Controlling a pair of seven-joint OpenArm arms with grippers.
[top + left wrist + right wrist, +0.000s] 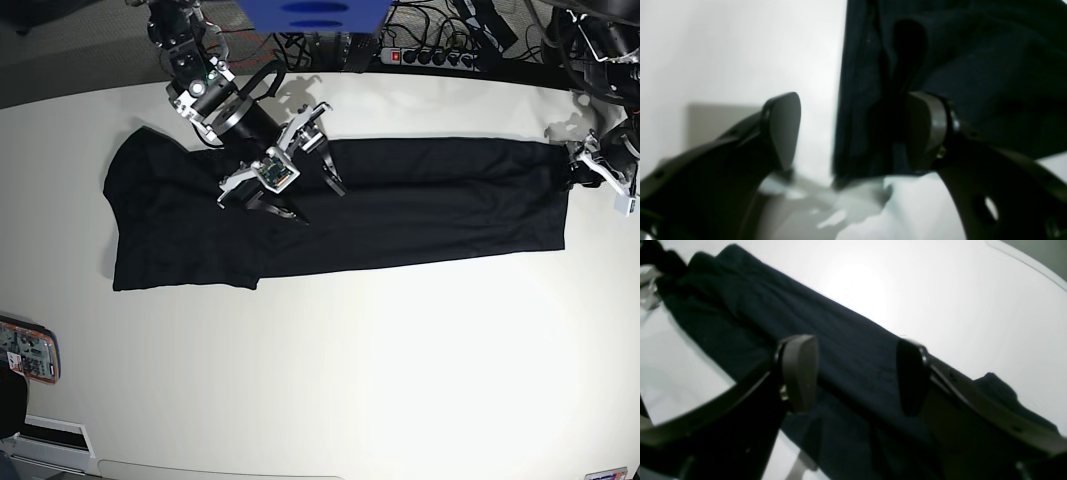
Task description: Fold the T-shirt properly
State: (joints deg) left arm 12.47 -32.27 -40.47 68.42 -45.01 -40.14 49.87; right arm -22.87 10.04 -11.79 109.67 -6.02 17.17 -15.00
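The black T-shirt (400,205) lies flat on the white table as a long band running left to right, wider at its left end. My right gripper (318,200) hovers open over the shirt's left-middle. In the right wrist view its fingers (800,373) straddle the dark cloth (853,350) with nothing pinched. My left gripper (583,170) stands open at the shirt's right end. In the left wrist view the cloth's edge (867,100) lies on the table below the jaws, toward the right finger (923,133), while the left finger (783,130) is over bare table.
The white table (400,360) stretches toward the near edge. A flat red-rimmed device (25,350) lies at the front left corner. Cables and a power strip (430,55) run along the back edge, beside a blue object (310,15).
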